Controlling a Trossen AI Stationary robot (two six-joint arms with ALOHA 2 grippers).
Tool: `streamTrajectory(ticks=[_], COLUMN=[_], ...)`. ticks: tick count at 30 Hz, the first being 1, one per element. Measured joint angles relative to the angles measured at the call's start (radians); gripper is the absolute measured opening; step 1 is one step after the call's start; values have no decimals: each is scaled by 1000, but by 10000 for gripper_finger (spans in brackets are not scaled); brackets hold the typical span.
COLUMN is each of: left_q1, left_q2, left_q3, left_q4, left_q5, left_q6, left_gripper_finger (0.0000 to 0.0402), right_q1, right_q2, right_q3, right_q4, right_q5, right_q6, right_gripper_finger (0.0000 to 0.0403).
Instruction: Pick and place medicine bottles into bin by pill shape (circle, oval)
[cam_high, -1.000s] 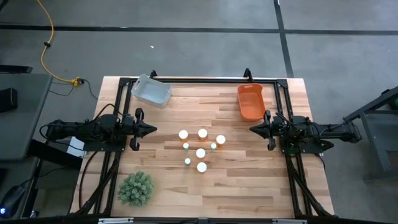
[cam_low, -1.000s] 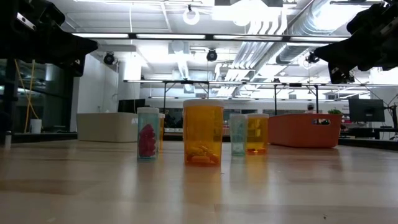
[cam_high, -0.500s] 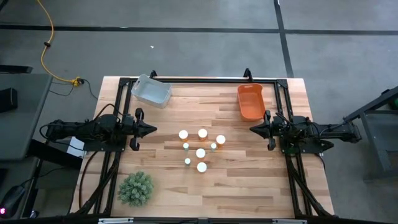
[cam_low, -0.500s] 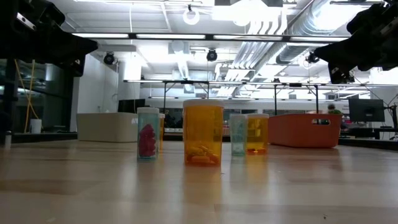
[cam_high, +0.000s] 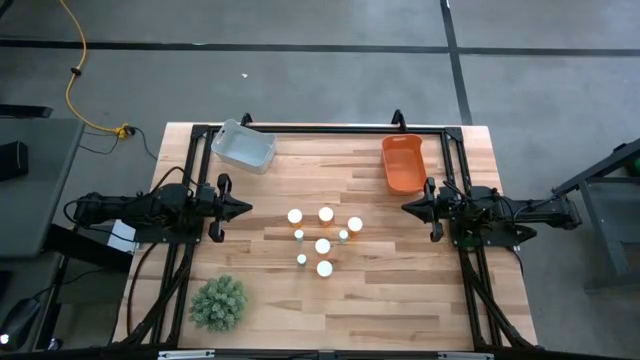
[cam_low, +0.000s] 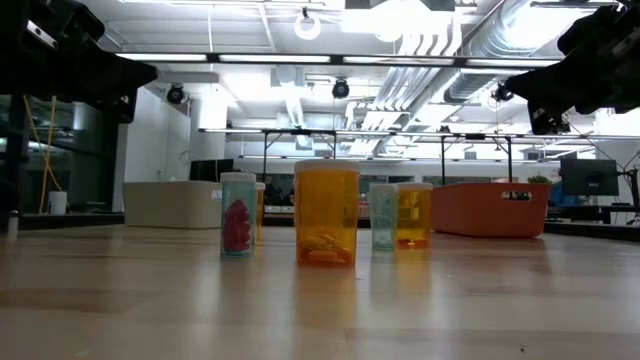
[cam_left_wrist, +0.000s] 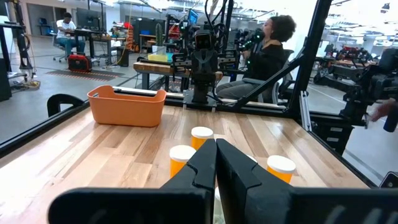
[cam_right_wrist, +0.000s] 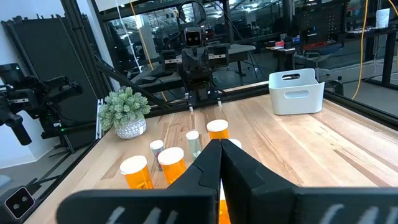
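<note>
Wooden tabletop (cam_high: 400, 300) with a white bin (cam_high: 243, 146) near its far-left corner, an orange bin (cam_high: 402, 162) near its far-right corner and a green plant ball (cam_high: 219, 302) near its front-left corner. At the centre stand the medicine bottles (cam_high: 322, 245), eight upright containers with round white caps, most amber-orange and a few smaller and paler, one holding red pills. The left pincer (cam_high: 243, 208) waits at the left edge and the right pincer (cam_high: 408, 208) at the right edge, each pressed together and holding nothing.
</note>
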Motion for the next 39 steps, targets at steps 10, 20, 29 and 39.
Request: streamTrajectory(ticks=[10,20,29,39], left_q1=[0,0,0,0], left_q2=[0,0,0,0], left_q3=[0,0,0,0], left_q4=[0,0,0,0], left_q5=[0,0,0,0], left_q6=[0,0,0,0], left_gripper_finger=[1,1,1,1], right_q1=[0,1,0,0], right_q2=[0,176,588,967], right_q3=[0,7,258,526], right_q4=[116,714,431,141], right_q5=[28,-60,126,106], right_q6=[75,-100,-72,-53], right_gripper_finger=[0,0,79,248])
